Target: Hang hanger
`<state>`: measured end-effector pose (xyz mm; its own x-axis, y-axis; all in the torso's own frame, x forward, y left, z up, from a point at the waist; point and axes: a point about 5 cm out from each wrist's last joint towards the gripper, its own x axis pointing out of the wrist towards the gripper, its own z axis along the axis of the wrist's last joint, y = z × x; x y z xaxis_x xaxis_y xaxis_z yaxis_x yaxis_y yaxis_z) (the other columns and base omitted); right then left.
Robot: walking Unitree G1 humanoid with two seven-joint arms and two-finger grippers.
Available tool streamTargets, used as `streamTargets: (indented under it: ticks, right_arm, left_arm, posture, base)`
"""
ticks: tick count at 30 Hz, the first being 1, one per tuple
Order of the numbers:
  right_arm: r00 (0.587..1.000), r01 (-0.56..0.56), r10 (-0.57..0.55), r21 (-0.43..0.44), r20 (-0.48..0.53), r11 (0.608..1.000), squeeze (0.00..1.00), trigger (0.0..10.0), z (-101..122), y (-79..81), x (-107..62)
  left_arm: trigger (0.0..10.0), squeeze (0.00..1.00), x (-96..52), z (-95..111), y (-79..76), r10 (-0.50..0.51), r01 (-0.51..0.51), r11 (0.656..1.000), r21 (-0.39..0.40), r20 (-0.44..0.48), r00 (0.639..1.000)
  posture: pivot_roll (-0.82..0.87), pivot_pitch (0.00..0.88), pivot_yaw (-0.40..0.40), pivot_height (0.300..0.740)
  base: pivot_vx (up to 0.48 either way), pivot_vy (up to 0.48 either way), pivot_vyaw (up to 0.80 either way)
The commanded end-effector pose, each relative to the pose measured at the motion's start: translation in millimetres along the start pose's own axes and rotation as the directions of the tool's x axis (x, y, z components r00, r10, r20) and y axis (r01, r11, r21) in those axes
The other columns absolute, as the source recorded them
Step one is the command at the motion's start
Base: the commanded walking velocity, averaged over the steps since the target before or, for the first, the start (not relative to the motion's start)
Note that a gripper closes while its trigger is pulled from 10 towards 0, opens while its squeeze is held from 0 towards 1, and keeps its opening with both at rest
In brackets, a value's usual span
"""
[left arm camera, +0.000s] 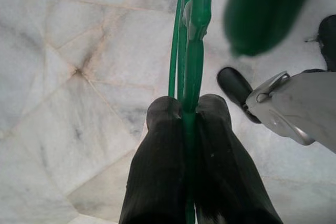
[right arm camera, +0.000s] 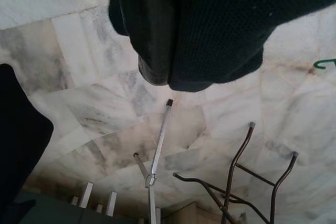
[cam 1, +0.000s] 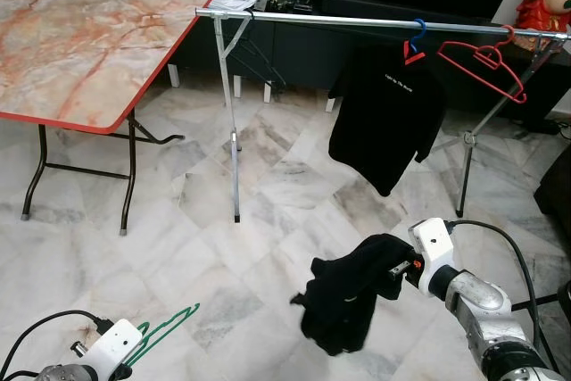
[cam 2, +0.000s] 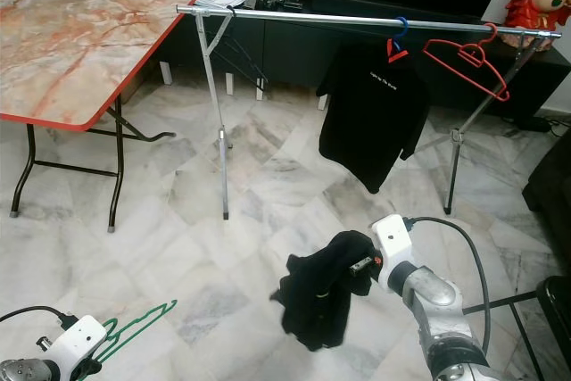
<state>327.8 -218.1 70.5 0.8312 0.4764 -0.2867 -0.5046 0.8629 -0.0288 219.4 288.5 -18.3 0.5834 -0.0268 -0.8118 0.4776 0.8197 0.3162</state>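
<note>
A green wire hanger (cam 1: pixel 162 331) hangs low at the left, pinched between the black fingers (left arm camera: pixel 163 156) of my left gripper (left arm camera: pixel 189 116), which is shut on it. My right gripper (cam 1: pixel 400 271) is shut on a crumpled black garment (cam 1: pixel 346 302) that dangles above the marble floor at the right. Further off, a silver clothes rail (cam 1: pixel 357 20) spans the room. On it hang a black T-shirt (cam 1: pixel 385 115) on a red-and-blue hanger and a bare red hanger (cam 1: pixel 486 62).
A marble-patterned folding table (cam 1: pixel 71 37) with a red edge stands at the left. Behind the rail are a dark TV cabinet (cam 1: pixel 303 42) and small ornaments. The rail's legs (cam 1: pixel 234 149) stand on the marble floor ahead. A dark sofa edge (cam 1: pixel 558 194) is at the right.
</note>
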Motion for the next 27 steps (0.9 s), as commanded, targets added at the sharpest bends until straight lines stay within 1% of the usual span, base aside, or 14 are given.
streamTargets:
  ticks: [1,2,3,5,8,9,13,14,16,21,22,23,25,27]
  right_arm:
    - [0.999,0.019,-0.019,-0.001,0.035,1.0,0.0,0.0,7,-3.7,-0.4]
    - [0.965,0.206,-0.231,0.189,0.123,0.96,0.0,0.0,5,3.7,4.3]
    - [0.965,0.206,-0.231,0.189,0.123,0.96,0.0,0.0,5,3.7,4.3]
    - [0.852,0.414,-0.507,0.425,0.131,0.805,0.0,0.0,-2,13.6,-0.6]
    - [0.852,0.414,-0.507,0.425,0.131,0.805,0.0,0.0,-2,13.6,-0.6]
    - [0.815,0.443,-0.566,0.496,0.124,0.747,0.0,0.0,-3,21.0,-3.4]
    - [0.819,0.435,-0.558,0.487,0.136,0.757,0.0,0.0,-5,25.2,-2.4]
    - [0.801,0.46,-0.588,0.511,0.115,0.726,0.0,0.0,-4,26.2,-5.6]
    - [0.791,0.473,-0.604,0.528,0.098,0.705,0.0,0.0,-5,26.8,-7.7]
    - [0.78,0.544,-0.626,0.477,0.016,0.69,0.0,0.0,-23,29.5,-19.3]
    - [0.76,0.578,-0.649,0.463,-0.005,0.673,0.0,0.0,-29,28.3,-28.1]
    - [0.756,0.593,-0.654,0.434,-0.011,0.678,0.0,0.0,-33,27.5,-34.4]
    - [0.757,0.596,-0.653,0.423,-0.011,0.683,0.0,0.0,-34,27.4,-35.9]
    - [0.76,0.61,-0.65,0.359,-0.012,0.706,0.0,0.0,-34,26.1,-41.7]
  left_arm:
    - [10.0,0.0,1.8,-3,-2.3,0.007,-0.007,1.0,-0.002,-0.006,1.0]
    - [10.0,0.0,5.6,-21,-23.5,0.043,-0.045,0.993,-0.112,-0.018,0.999]
    - [10.0,0.0,5.6,-21,-23.5,0.043,-0.045,0.993,-0.112,-0.018,0.999]
    - [10.0,0.0,5.7,-51,-53.5,0.112,-0.133,0.951,-0.281,-0.087,0.99]
    - [10.0,0.0,5.7,-51,-53.5,0.112,-0.133,0.951,-0.281,-0.087,0.99]
    - [10.0,0.0,2.7,-69,-66.3,0.131,-0.172,0.925,-0.339,-0.142,0.981]
    - [10.0,0.0,1.1,-75,-69.9,0.141,-0.187,0.918,-0.35,-0.152,0.978]
    - [10.0,0.0,0.7,-75,-69.3,0.163,-0.208,0.908,-0.363,-0.15,0.975]
    - [10.0,0.0,0.4,-76,-69.0,0.174,-0.218,0.902,-0.373,-0.149,0.973]
    - [10.0,0.0,-1.7,-81,-70.4,0.206,-0.262,0.853,-0.451,-0.171,0.963]
    - [10.0,0.0,-2.9,-85,-71.8,0.215,-0.282,0.814,-0.508,-0.187,0.959]
    - [10.0,0.0,-3.2,-87,-74.1,0.215,-0.287,0.783,-0.552,-0.194,0.957]
    - [10.0,0.0,-3.2,-87,-74.9,0.214,-0.288,0.776,-0.562,-0.194,0.957]
    - [10.0,0.0,-3.2,-89,-79.9,0.206,-0.283,0.768,-0.575,-0.198,0.958]
  posture:
    - [0.08,0.135,-0.13,0.74]
    - [0.09,0.095,-0.081,0.74]
    - [0.09,0.095,-0.081,0.74]
    - [0.09,0.087,-0.068,0.74]
    - [0.09,0.087,-0.068,0.74]
    - [0.08,0.08,-0.054,0.74]
    - [0.09,0.07,-0.055,0.74]
    - [0.09,0.067,-0.055,0.74]
    - [0.09,0.062,-0.056,0.74]
    - [0.1,0.048,-0.058,0.74]
    - [0.09,0.046,-0.061,0.74]
    - [0.09,0.043,-0.062,0.74]
    - [0.09,0.043,-0.062,0.74]
    - [0.09,0.04,-0.064,0.74]
  base:
    - [0.0,0.0,0.0]
    - [0.0,0.0,0.0]
    - [0.0,0.0,0.0]
    - [0.0,0.0,0.0]
    - [0.0,0.0,0.0]
    - [0.0,0.0,0.0]
    - [0.0,0.0,0.0]
    - [0.0,0.0,0.0]
    - [0.0,0.0,0.0]
    - [0.0,0.0,0.0]
    - [0.0,0.0,0.0]
    - [0.0,0.0,0.0]
    - [0.0,0.0,0.0]
    - [0.0,0.0,0.0]
